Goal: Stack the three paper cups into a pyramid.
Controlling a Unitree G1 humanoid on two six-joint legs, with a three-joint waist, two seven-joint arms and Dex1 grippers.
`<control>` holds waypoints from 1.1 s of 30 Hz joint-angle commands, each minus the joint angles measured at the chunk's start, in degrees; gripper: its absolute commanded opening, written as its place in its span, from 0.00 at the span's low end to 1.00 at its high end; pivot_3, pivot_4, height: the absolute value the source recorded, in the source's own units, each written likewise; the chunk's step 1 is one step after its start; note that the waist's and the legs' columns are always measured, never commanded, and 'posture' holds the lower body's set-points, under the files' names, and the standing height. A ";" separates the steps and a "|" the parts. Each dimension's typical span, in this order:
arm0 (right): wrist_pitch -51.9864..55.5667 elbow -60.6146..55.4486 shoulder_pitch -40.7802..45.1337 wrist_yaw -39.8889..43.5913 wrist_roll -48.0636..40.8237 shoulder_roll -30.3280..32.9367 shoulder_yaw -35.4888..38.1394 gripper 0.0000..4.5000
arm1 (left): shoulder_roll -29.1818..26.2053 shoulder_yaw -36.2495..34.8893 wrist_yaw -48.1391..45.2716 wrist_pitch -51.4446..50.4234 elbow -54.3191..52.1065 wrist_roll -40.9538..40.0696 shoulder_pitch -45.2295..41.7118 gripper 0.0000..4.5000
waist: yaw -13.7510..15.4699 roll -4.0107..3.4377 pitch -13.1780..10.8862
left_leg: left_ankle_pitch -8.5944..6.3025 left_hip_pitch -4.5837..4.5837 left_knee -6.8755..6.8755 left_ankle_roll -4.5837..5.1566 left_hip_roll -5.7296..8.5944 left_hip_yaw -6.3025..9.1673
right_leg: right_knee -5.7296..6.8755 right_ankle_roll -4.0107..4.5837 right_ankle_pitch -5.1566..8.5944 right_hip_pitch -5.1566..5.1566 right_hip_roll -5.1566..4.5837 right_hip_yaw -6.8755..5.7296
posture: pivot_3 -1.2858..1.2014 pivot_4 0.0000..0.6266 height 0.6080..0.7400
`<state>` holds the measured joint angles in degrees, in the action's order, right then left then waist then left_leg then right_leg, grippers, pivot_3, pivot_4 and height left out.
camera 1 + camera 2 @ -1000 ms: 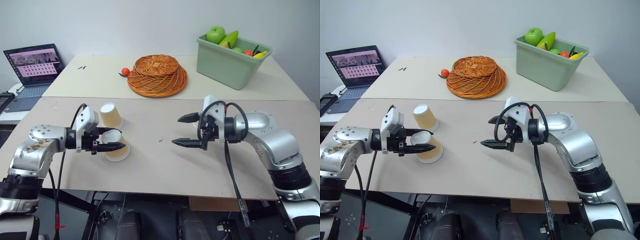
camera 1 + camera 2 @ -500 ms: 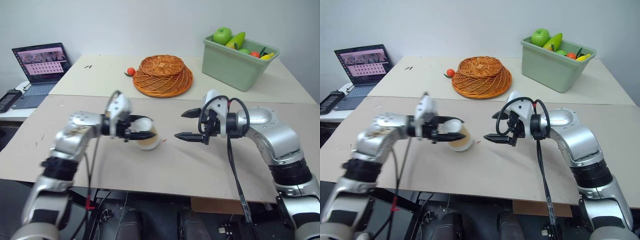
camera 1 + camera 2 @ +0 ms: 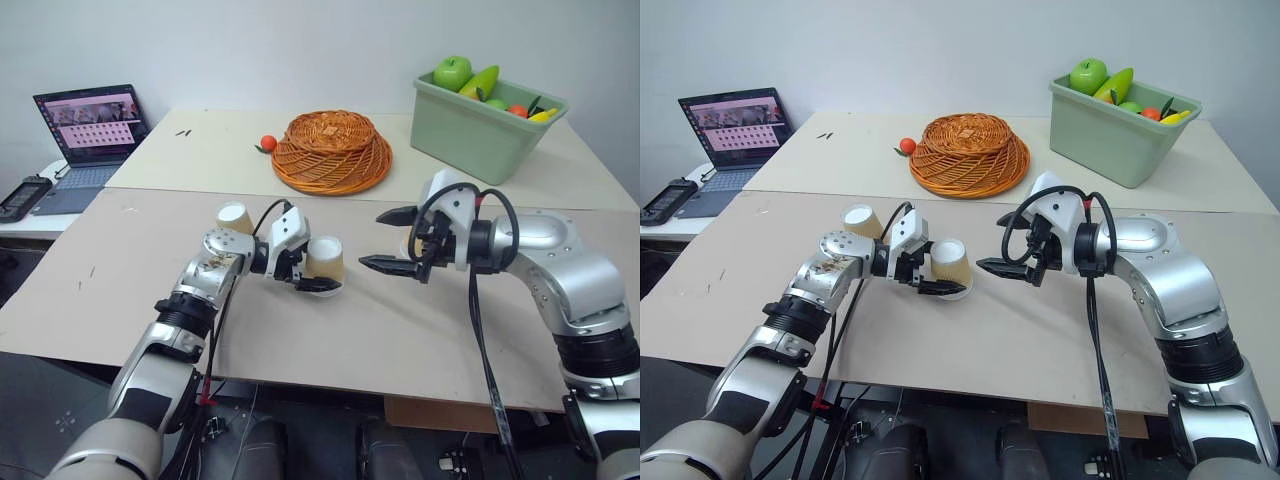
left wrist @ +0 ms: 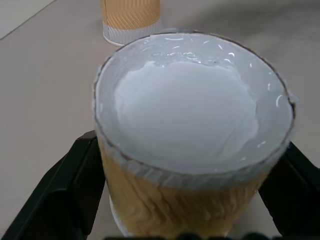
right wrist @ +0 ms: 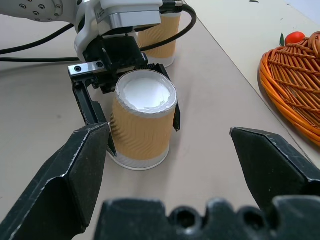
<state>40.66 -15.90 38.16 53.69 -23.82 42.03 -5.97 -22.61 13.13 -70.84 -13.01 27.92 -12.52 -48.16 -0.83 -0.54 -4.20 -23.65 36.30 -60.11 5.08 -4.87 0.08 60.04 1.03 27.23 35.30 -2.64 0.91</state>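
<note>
Inverted paper cup point(image 3: 325, 262) stands rim-down mid-table between the spread fingers of the left gripper point(image 3: 312, 270), apparently released. Second cup point(image 3: 232, 218) stands just far-left of it. Right gripper point(image 3: 396, 240) hangs open to its right, holding nothing. Judged light, thin-walled, crushable: grip the ribbed mid-wall gently

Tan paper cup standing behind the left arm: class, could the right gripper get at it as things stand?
Probably not directly: the left gripper and the upside-down cup between its jaws stand between the right gripper and that tan paper cup.
</note>
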 commanded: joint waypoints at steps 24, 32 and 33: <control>-4.03 6.15 0.84 1.75 1.07 -4.10 -0.69 1.00 | 10.52 -18.68 65.11 -16.42 -53.31 13.81 34.08 0.98 | 0.61 -0.16 -0.10 | -0.01 -0.06 0.04 0.02 0.18 0.29 | 0.07 -0.03 0.01 -0.12 -0.81 -0.10 | 0.52 0.24 0.16; -3.55 5.35 0.22 0.98 0.89 -4.62 -0.66 1.00 | 9.34 -21.91 63.43 -11.75 -40.97 10.39 30.05 0.98 | 1.48 -0.16 -0.10 | -0.14 -0.02 0.13 0.24 0.24 0.23 | -0.12 -0.03 0.01 -0.15 -0.87 -0.11 | 0.52 0.24 0.16; -3.45 5.16 0.16 0.86 0.85 -4.63 -0.62 1.00 | 8.70 -21.63 62.72 -10.61 -39.10 10.50 29.05 0.98 | 1.48 -0.16 -0.10 | -0.14 0.01 0.14 0.24 0.24 0.23 | -0.15 -0.03 0.01 -0.15 -0.86 -0.14 | 0.52 0.24 0.16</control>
<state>37.76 -8.56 37.76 54.84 -22.63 37.53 -7.92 -12.65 -7.92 -7.09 -26.72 -12.71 -1.47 -16.73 0.65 -0.70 -4.29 -23.79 36.31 -59.97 5.30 -4.63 0.30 59.90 1.00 27.23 35.15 -3.49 0.76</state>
